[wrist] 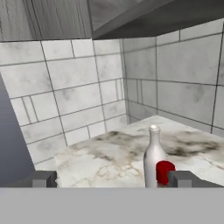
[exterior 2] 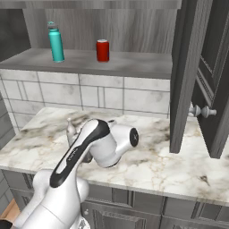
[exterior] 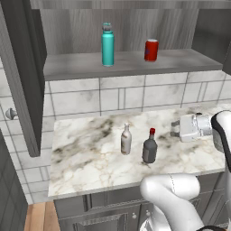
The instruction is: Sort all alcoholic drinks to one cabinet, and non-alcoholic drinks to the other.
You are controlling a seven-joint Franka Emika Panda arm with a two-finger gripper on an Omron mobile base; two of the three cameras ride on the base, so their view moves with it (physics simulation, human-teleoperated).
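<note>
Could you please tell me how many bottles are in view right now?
3. The teal bottle stands on the open cabinet's shelf, left of the red can. The pale bottle and the dark red-capped bottle stand side by side on the marble counter below.

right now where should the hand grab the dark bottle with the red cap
Probably the dark bottle's squat body, below the red cap, coming in level from its right, where the hand is. It stands upright, the pale bottle close on its left, so that side looks blocked.
</note>
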